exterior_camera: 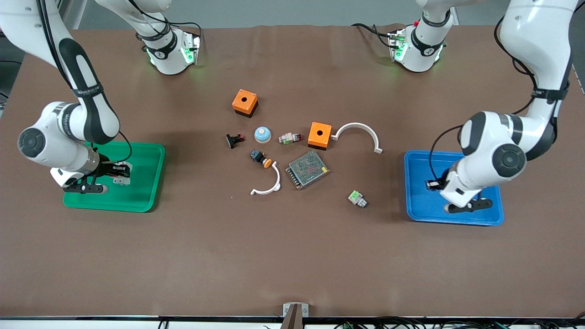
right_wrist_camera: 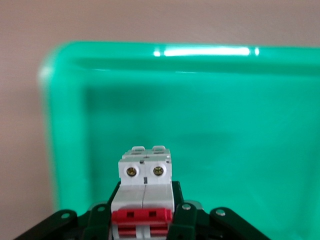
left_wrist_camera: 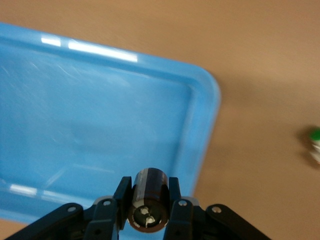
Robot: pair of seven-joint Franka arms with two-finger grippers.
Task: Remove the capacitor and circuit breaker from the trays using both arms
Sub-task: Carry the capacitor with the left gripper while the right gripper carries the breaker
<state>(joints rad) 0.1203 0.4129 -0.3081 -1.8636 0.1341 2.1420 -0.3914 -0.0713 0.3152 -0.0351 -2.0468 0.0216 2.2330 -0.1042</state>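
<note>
Two grippers are loaded, one over each tray. Your left gripper [left_wrist_camera: 148, 212] is closed on the capacitor [left_wrist_camera: 148, 206], the dark cylinder pinched between both fingers [left_wrist_camera: 121, 200] with its marked end face turned toward the wrist camera. In the front view the left gripper [exterior_camera: 433, 184] hangs over the blue tray [exterior_camera: 420, 208], at the edge of it that faces the table's middle; the wrist view shows the blue tray [left_wrist_camera: 100, 130] floor under the capacitor, with the wall and rim off to one side. A green-and-white connector block [exterior_camera: 357, 198] lies on the table well apart from that gripper, toward the middle.

Your right gripper [right_wrist_camera: 142, 220] is clamped on the breaker [right_wrist_camera: 144, 187], its white body upright between the fingers [right_wrist_camera: 182, 217], two screw heads showing and the red levers low against the fingers. In the front view the right gripper [exterior_camera: 119, 173] and the breaker [exterior_camera: 122, 176] sit over the green tray [exterior_camera: 141, 192]; the wrist view shows the green tray [right_wrist_camera: 200, 115] floor spread under the breaker. Neither part touches its tray.

Well apart from both grippers, at the table's middle, lie two orange boxes [exterior_camera: 245, 103], a mesh power supply [exterior_camera: 307, 169], two white curved pieces [exterior_camera: 358, 134], an orange-capped push-button [exterior_camera: 260, 158] and a blue-domed button [exterior_camera: 263, 134].
</note>
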